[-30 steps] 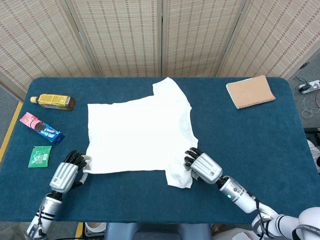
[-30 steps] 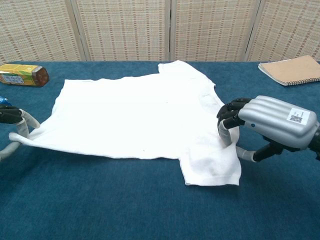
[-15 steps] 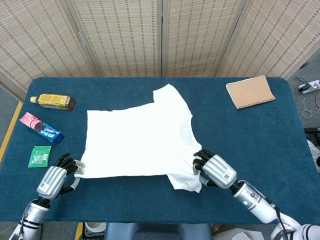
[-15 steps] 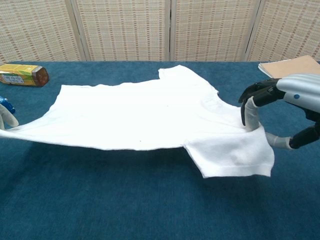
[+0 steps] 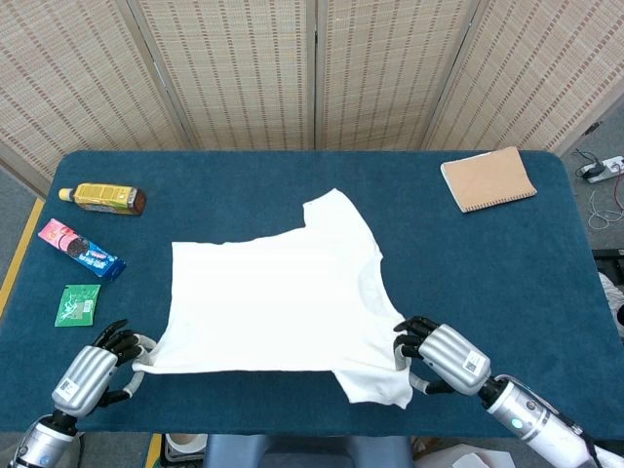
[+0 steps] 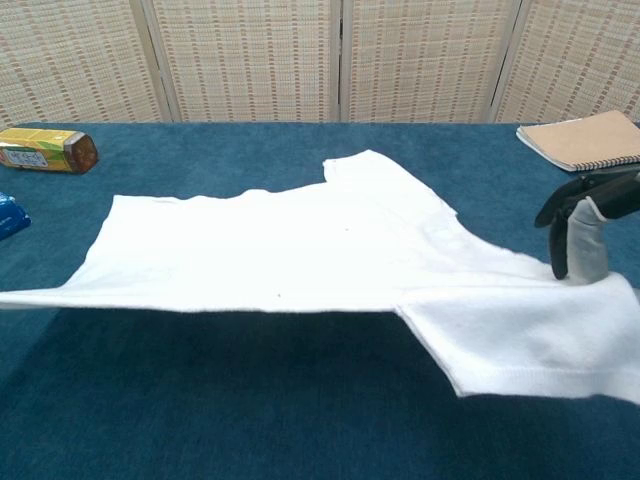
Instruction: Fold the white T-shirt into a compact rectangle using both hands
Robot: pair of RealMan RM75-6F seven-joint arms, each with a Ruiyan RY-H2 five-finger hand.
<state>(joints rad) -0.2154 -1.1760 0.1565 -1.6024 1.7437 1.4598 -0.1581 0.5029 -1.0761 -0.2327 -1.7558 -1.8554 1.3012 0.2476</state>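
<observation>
Two hands, both on the cloth. Your left hand (image 5: 90,353) sits at the near left edge of the table (image 5: 507,273), fingers closed on the near left corner of the white T-shirt (image 5: 278,292); the chest view does not show this hand, only the corner of cloth running off the left edge of the picture. Your right hand (image 5: 444,348) sits at the near right, pinching the shirt where the near sleeve meets the body; in the chest view its fingertips (image 6: 577,232) hold that fold up off the table.

One T-shirt, mid-table, spread flat at its far side. Its near edge hangs clear of the table between your hands, stretched taut, with the near sleeve drooping below the right hand. The far sleeve lies flat, pointing toward the screen.

Four bystanders:
- bottle (image 5: 102,198), on its side, far left of the table;
- snack packet (image 5: 80,250), just nearer than the bottle;
- green sachet (image 5: 77,304), nearer again, close to your left hand;
- brown notebook (image 5: 487,179), far right, well apart from the shirt.
</observation>
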